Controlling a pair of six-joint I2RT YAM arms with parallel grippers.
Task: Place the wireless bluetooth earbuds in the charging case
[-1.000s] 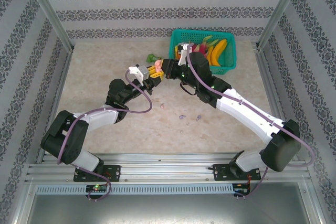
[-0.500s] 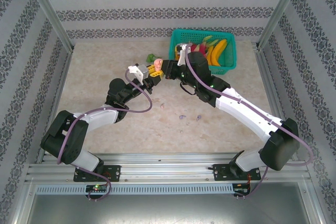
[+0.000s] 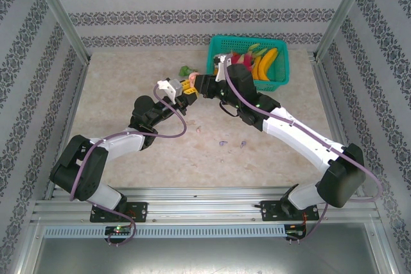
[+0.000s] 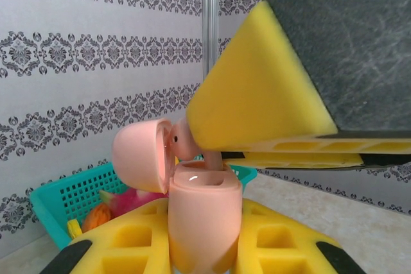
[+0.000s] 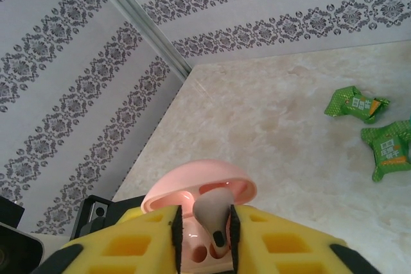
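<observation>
Left wrist view showed the left fingers [image 4: 135, 235] squeezing the pink charging case [image 4: 202, 216] upright so it could not wobble. At its 12 o'clock, the right fingers [image 4: 257, 94] were narrow around a pink earbud [image 4: 182, 139]; gripping or not, I could not tell.

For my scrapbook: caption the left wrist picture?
Left hand grips the open pink case; a pink earbud sits at its opening, between the tips of the right hand.
</observation>
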